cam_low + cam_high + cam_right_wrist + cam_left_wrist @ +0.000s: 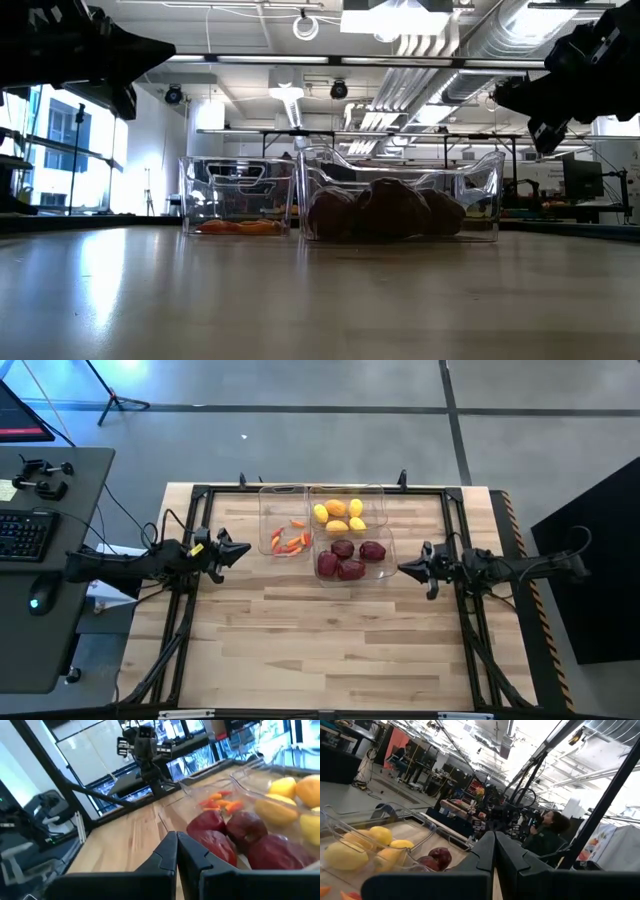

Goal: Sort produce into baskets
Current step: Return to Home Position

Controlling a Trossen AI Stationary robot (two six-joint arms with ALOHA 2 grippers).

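High view shows baskets (282, 500) between left gripper (243, 549) and right gripper (402, 569).

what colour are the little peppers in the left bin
Red and orange peppers, clearest in the high view.

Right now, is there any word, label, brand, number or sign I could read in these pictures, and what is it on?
No text is readable in any view.
Clear plastic rectangular bins: no labels show.
Small yellow note on the grey desk: too small.
Black keyboard: keys too small.
Orange-and-black striped tape on the table's edge: no words.
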